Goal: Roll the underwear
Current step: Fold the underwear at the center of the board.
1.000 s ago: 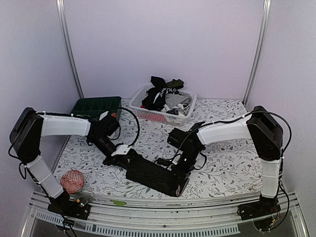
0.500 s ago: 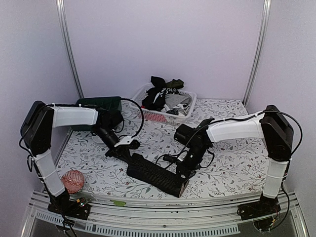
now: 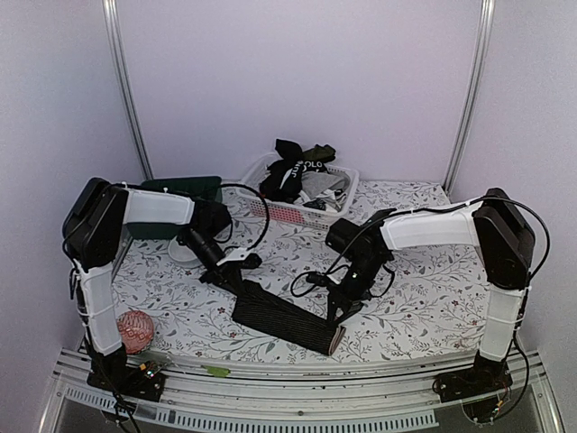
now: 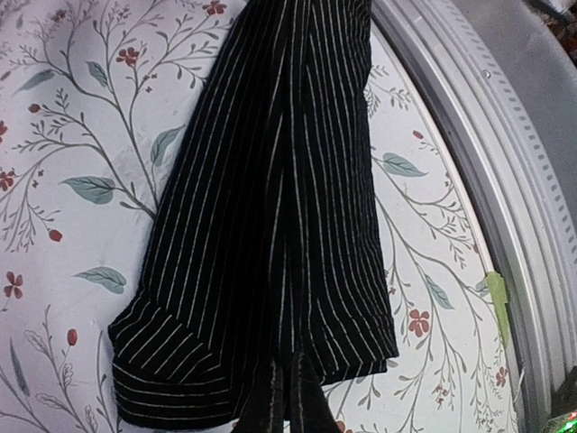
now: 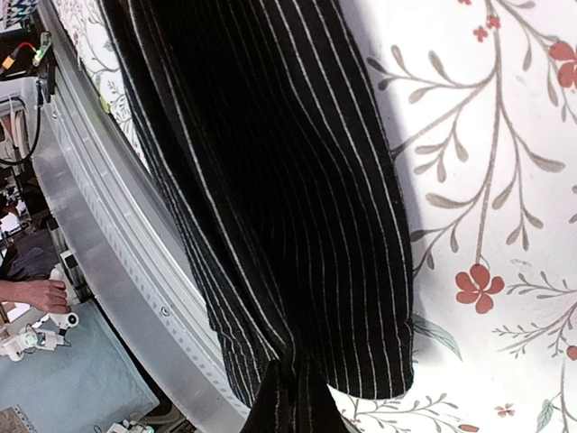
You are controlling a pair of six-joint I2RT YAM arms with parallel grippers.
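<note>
now, underwear (image 3: 287, 317): a black piece with thin white stripes, folded into a long band, held up by its centre crease over the counter (image 3: 424, 289) near its front edge and slanting from upper left to lower right between the two arms.
underwear ends: the left end reaches the left fingers; the right end sits closest to the metal rail (image 3: 361, 374) and looks thicker there.
left fingers (image 3: 237, 272): pressed together low at the band's left end; in the left wrist view the centre crease of the cloth (image 4: 270, 225) runs straight into them, pinching the hem.
right fingers (image 3: 341, 305): pressed together over the right part of the band; in the right wrist view the striped cloth (image 5: 270, 180) gathers to a point between them, so they pinch it.
basket (image 3: 288, 214): white plastic lattice, at the back of the counter, well apart from the band.
heap of garments (image 3: 302, 171): black, white and grey pieces piled in the basket, some hanging over its rim.
green bin (image 3: 180, 186): dark, at the back left, behind the left arm.
yarn ball (image 3: 132, 330): pinkish red, at the front left corner, near the left arm's base.
counter cover: white with a leaf and small red flower print.
</note>
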